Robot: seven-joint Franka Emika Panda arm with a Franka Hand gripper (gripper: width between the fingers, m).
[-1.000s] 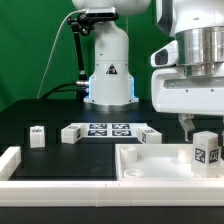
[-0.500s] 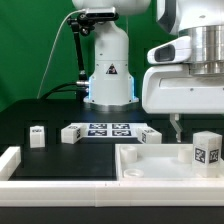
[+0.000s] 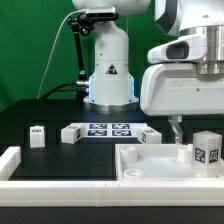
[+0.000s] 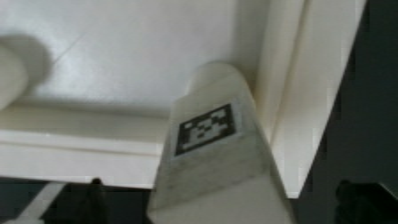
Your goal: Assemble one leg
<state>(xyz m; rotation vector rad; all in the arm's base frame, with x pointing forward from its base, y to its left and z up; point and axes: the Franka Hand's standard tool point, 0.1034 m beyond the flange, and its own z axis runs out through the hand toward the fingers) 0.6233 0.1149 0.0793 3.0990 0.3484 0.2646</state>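
My gripper (image 3: 178, 132) hangs over the white tray (image 3: 150, 172) at the exterior view's right. In the wrist view my gripper (image 4: 228, 200) is open, its dark fingertips (image 4: 89, 196) wide apart on either side of a white leg (image 4: 214, 140) with a square tag. They do not touch it. That leg rests inside the tray next to its raised rim (image 4: 311, 80). In the exterior view a tagged leg (image 3: 207, 150) stands in the tray just right of my fingers, and a small white piece (image 3: 183, 153) sits below them.
Three more small white legs stand on the black table (image 3: 37, 135), (image 3: 70, 133), (image 3: 150, 135) around the marker board (image 3: 108, 129). A white rail (image 3: 10, 160) lies at the front left. The robot's base (image 3: 108, 70) stands behind.
My gripper has turned nearly in place over the tray. The legs and the tray have not moved.
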